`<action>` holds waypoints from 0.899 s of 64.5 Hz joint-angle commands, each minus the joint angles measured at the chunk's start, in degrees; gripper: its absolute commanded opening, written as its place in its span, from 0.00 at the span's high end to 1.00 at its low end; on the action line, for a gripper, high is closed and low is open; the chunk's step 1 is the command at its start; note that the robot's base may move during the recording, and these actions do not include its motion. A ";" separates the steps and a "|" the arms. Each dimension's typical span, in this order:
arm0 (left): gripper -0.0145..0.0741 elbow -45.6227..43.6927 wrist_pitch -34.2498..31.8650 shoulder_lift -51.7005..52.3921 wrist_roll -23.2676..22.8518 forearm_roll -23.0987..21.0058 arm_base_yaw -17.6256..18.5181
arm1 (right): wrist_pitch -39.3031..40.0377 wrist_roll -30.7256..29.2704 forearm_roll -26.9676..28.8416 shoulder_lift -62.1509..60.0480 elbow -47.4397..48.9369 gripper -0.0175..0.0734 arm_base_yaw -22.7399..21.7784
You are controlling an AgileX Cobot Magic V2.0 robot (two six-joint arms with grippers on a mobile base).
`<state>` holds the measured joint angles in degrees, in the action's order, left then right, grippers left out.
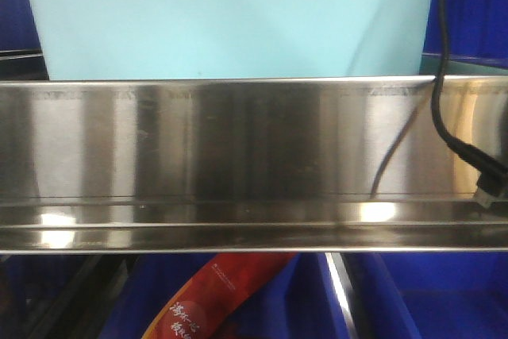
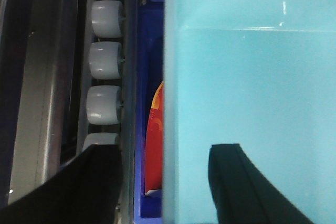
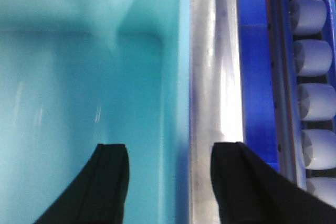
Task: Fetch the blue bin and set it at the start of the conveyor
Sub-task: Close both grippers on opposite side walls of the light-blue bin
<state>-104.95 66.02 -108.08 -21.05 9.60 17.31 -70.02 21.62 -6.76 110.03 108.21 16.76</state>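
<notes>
2 claws spread, we noted: left gripper and right gripper each straddled 1 side wall of the blue bin, 1 finger inside, 1 outside. Bin sat just behind the steel shelf rail, beside a dark blue crate.

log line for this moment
phase: pre-grasp | left gripper: open, straddles blue bin wall | right gripper: open, straddles bin wall | bin: behind steel shelf rail | conveyor start: unseen

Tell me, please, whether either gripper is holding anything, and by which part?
Nothing is gripped. The left gripper and right gripper each straddle a wall of the blue bin, one finger inside, one outside, jaws open and clear of it.
</notes>
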 commanded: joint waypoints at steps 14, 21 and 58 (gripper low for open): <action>0.50 -0.42 0.36 0.21 0.06 -0.29 -0.04 | 0.05 -0.02 -0.64 -0.33 -0.07 0.53 -0.38; 0.50 -0.42 0.36 0.21 0.06 -0.29 -0.04 | 0.05 -0.02 -0.64 -0.33 -0.07 0.53 -0.38; 0.96 -1.10 1.85 0.43 -0.19 -0.29 0.10 | 0.05 1.16 -2.46 -0.83 0.76 0.98 0.07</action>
<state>-105.08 66.94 -108.08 -21.05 8.64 17.31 -70.05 22.21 -6.23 110.13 108.19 16.76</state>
